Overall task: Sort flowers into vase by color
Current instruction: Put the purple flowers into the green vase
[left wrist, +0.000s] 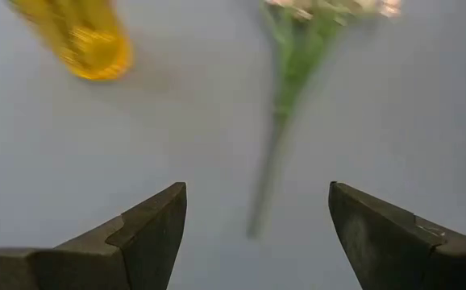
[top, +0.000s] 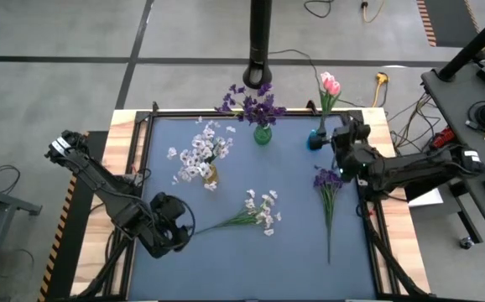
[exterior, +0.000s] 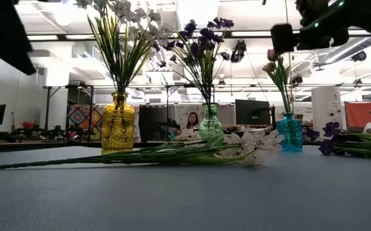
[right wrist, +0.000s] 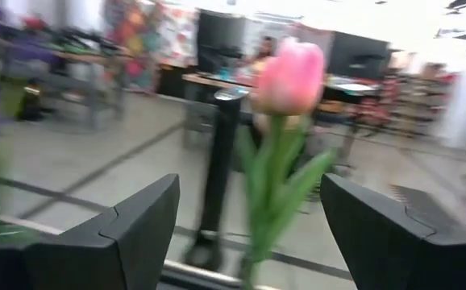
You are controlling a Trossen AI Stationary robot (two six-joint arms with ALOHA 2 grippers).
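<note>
With the pink tulip [top: 330,85] standing in the blue vase [top: 316,138] at the bench's far right, the right claw [top: 341,143], fingers apart, should be backing off straight without snagging the stem, while the left claw [top: 169,220], fingers apart, is hovering over the white spray's [top: 255,214] stem.

Bright overhead room lights glare in the low view; both wrist views blur.

The table [top: 259,252] is seen from overhead and level from its surface, both views sharing the yellow vase [exterior: 118,123], while close wrist views are aimed past each arm's fingers.
</note>
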